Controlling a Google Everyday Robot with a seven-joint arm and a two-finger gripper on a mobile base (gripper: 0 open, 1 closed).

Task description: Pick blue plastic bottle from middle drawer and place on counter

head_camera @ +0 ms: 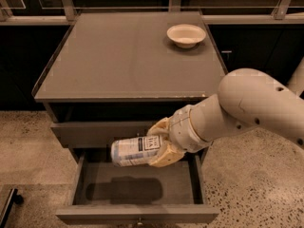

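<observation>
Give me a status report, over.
Arm's gripper shut on bottle, held sideways above open drawer. Bottle not yet on counter. Small bowl at counter's far right corner.

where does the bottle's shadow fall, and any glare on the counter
Camera view: the gripper, jaws shut on the bottle, hangs over the open drawer, and the bottle's dark shadow lies on the drawer floor just below it; same view: the counter shows a soft pale sheen, no hard glare, and the bowl casts a faint shadow.
</observation>
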